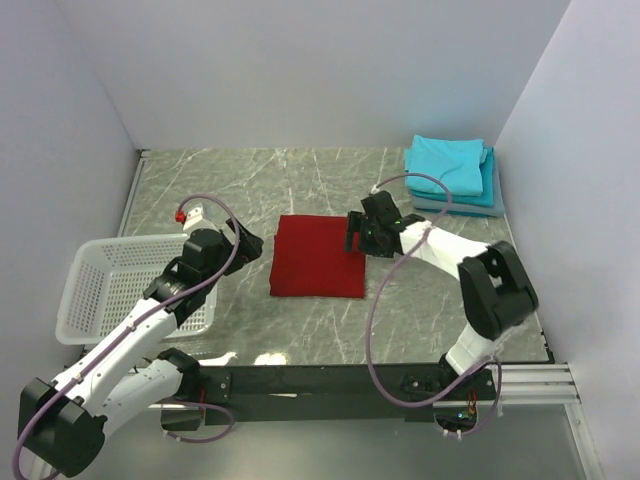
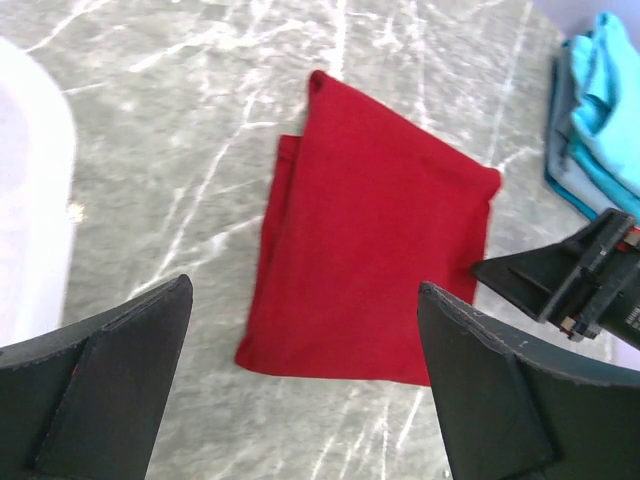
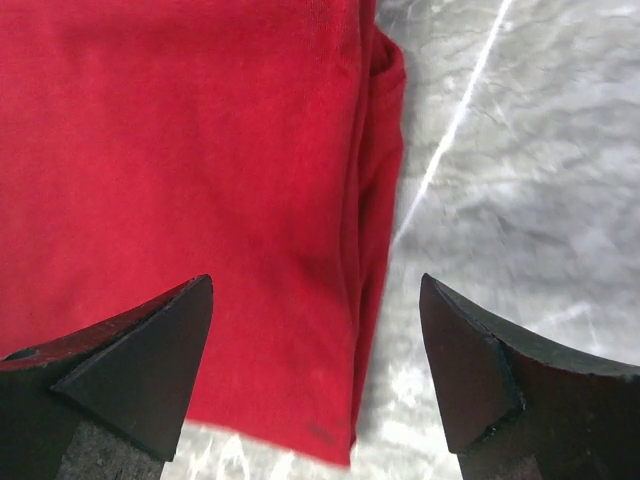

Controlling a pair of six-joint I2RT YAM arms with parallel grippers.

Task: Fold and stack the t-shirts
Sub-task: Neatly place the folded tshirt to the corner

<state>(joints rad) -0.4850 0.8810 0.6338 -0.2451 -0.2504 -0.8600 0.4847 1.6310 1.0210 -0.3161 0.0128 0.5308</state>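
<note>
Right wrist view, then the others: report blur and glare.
Right wrist view: the folded deep red cloth t-shirt blurs at its near edge, where the grey marble table glares white. Left wrist view: a washed-out white shape at the left edge. Top external view: sharp, evenly lit, small reflections at the table's near edge.

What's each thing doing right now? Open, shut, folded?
Deep red cloth t-shirt: folded, lying flat.
Turquoise and grey-blue cloth t-shirts: folded, stacked far right.
White plastic lattice basket: upright.
Left hand: open, holding nothing.
Right hand: open, over the red shirt's edge.
</note>
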